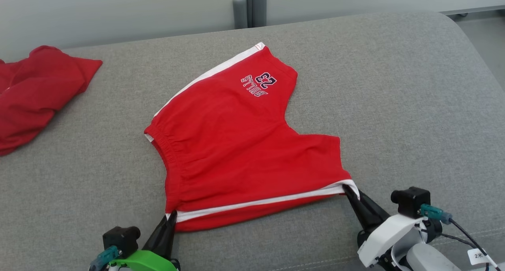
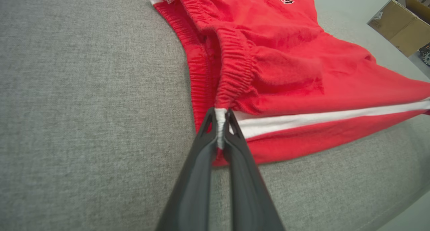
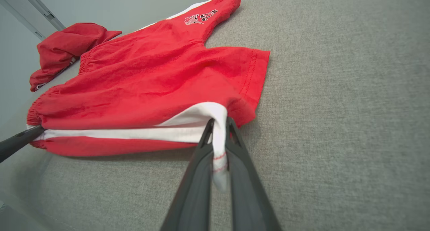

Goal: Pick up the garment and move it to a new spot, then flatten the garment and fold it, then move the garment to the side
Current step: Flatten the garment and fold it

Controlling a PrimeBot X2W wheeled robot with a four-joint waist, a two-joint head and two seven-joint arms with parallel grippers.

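Both jaws gripped the red shorts (image 1: 236, 144) by the near striped edge. The fold looked in hand, and next it called for an even lift across.

crumpled red cloth (image 1: 35, 89) lying at far left of grey couch (image 1: 394, 105); two grey posts (image 1: 249, 8) behind it; cardboard boxes (image 2: 399, 26) beyond edge.

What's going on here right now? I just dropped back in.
The red shorts lie spread on the grey cushion, held along their near, white-striped edge. The left gripper is shut on the waistband corner. The right gripper is shut on the leg-hem corner. The edge between them looks slightly raised off the cushion. Another red garment lies crumpled at the far left, untouched.
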